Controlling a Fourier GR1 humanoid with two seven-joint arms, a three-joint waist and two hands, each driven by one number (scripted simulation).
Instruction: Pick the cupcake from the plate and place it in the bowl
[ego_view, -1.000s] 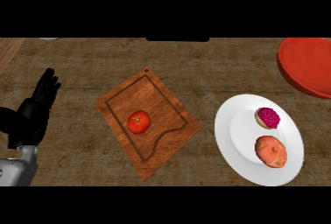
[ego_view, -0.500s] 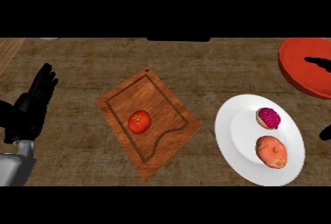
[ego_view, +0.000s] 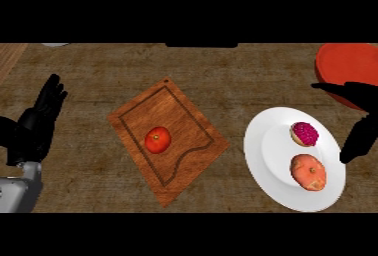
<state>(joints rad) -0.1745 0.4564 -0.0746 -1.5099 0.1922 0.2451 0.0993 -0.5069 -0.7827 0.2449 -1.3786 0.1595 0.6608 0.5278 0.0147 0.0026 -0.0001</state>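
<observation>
On the brown surface we see a wooden cutting board lying cornerwise near the middle, with a red tomato resting on it — well apart from the plate and nothing to block the way. To its right lies the white plate. It carries two things: the cupcake with its pink top on the far half, and an orange, pumpkin-like vegetable just beside it on the near half. The red bowl sits at the upper right corner, partly cut off by the edge, and we see nothing inside it.

Our left hand rests at the left edge, fingers straight and pointing up, holding nothing. Our right hand shows at the right edge, its fingers spread and released — the upper one lies across the bowl's near rim, the lower reaches over the plate's right edge, close to the cupcake but not touching it. Half a second ago only its tips showed; it has come further in. The cupcake has not moved.
</observation>
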